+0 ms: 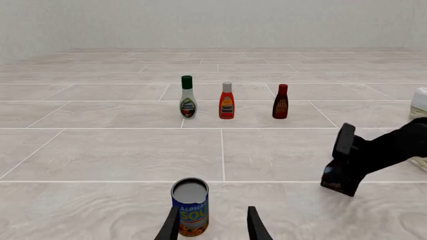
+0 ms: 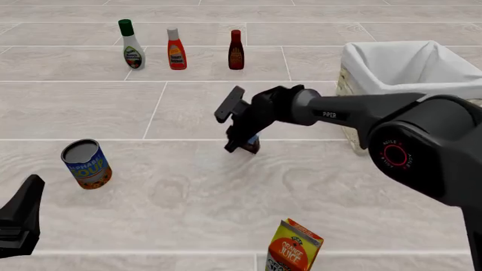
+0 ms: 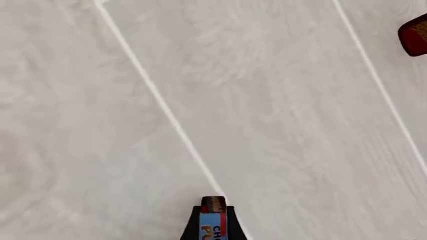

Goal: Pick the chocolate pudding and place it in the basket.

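- Right black gripper (image 2: 242,144) reaches out from 3 o'clock to table centre, fingers pointing down, pinched on small dark brown chocolate pudding box (image 2: 252,144); the box touches or sits just above the tiled surface, can't tell which.
- Right wrist view: the pudding box (image 3: 213,220), with its blue top edge and red print, sits squeezed between the two dark fingers (image 3: 192,227), a white grout line running under it.
- Large square beige wicker basket with white cloth lining (image 2: 354,70) sits at 2 o'clock from the pudding, well apart from it; the right arm crosses in front of the basket's near edge.
- Left black gripper (image 1: 212,225) hangs low at the 8 o'clock corner of the table, fingers spread, nothing between them; in the front view only a dark part of it (image 2: 21,217) shows.
- Blue soup can with open grey top (image 2: 86,164) stands upright at 9 o'clock from the pudding, near the left gripper; in the left wrist view the can (image 1: 190,206) is just ahead of the fingertips.
- Three bottles in a row at 11–12 o'clock, far side: white dressing bottle with green cap (image 2: 132,45), orange-red bottle with white cap (image 2: 176,49), dark red-brown sauce bottle (image 2: 236,51), all upright and apart.
- Orange juice carton (image 2: 294,248) at 6 o'clock near the front edge, tilted, partly cut off.
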